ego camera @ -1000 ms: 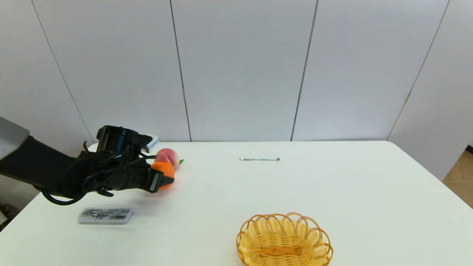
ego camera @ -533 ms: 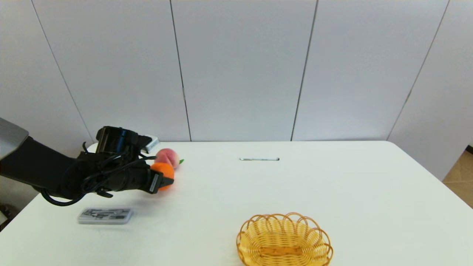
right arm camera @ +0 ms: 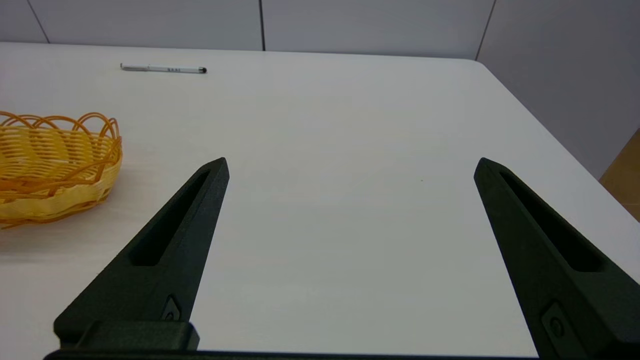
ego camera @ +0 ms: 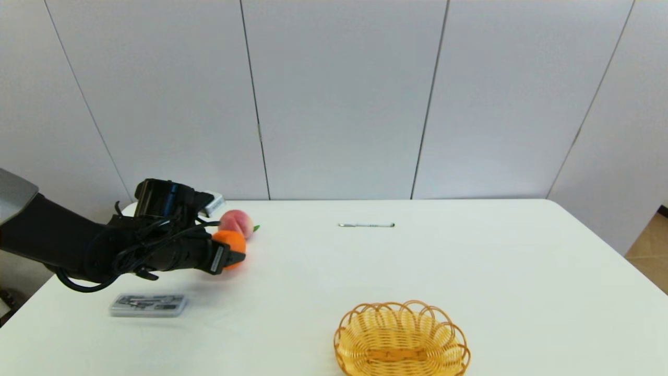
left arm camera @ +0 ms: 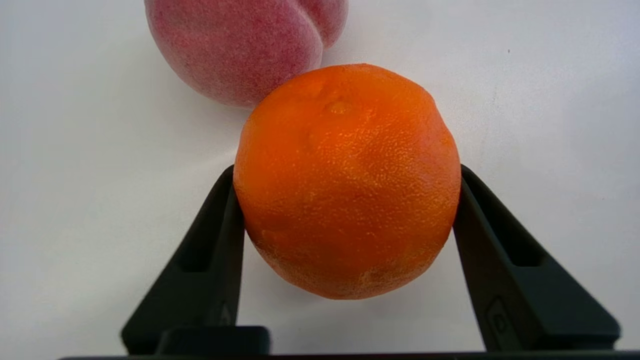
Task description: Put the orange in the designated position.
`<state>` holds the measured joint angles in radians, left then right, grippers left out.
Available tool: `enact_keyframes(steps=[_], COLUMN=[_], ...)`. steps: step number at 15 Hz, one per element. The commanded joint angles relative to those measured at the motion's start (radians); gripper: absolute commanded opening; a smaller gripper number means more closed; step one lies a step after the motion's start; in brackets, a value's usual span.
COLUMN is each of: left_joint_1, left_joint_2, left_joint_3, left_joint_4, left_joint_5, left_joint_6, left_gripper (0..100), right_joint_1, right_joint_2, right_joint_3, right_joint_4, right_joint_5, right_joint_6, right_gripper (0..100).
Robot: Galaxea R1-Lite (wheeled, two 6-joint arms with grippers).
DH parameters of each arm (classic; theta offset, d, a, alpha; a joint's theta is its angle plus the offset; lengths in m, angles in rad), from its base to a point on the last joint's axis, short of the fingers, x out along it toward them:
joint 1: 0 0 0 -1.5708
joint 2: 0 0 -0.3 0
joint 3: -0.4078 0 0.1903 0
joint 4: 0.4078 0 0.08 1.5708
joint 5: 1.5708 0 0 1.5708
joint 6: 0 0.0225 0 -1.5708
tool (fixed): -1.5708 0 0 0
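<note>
— What do we have between the jaws at the table's left side?

— Our left gripper (left arm camera: 345,200) is clamped on the orange (left arm camera: 347,182), one black finger pressing each flank. We see a round, bright fruit, its skin finely dimpled, paler near the underside.

— And around it?

— The pink peach (left arm camera: 240,45) sits just behind it; whether they touch we cannot tell. Farther out lie a pen (ego camera: 366,225) and a yellow wicker basket (ego camera: 401,339). Our right gripper (right arm camera: 350,170) hangs parked over bare table, jaws wide apart.
</note>
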<state>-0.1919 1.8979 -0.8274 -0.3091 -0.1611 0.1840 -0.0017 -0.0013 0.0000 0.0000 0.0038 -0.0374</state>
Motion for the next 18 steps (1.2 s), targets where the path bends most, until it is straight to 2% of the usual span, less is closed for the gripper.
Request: enact_keyframes(steps=[1, 18], left_joint_1=[0.000, -0.004], left_joint_2=[0.001, -0.036], left_joint_3=[0.002, 0.004], left_joint_4=[-0.001, -0.002], left_joint_5=[-0.002, 0.000], left_joint_6=[0.002, 0.002], left_gripper=[100, 100], right_joint_1=[0.000, 0.000], right_joint_2=[0.001, 0.001], right_joint_3=[0.000, 0.000], right_joint_4=[0.000, 0.000], right_joint_5=[0.001, 0.001], right_joint_6=[-0.001, -0.001], right_gripper=[100, 100])
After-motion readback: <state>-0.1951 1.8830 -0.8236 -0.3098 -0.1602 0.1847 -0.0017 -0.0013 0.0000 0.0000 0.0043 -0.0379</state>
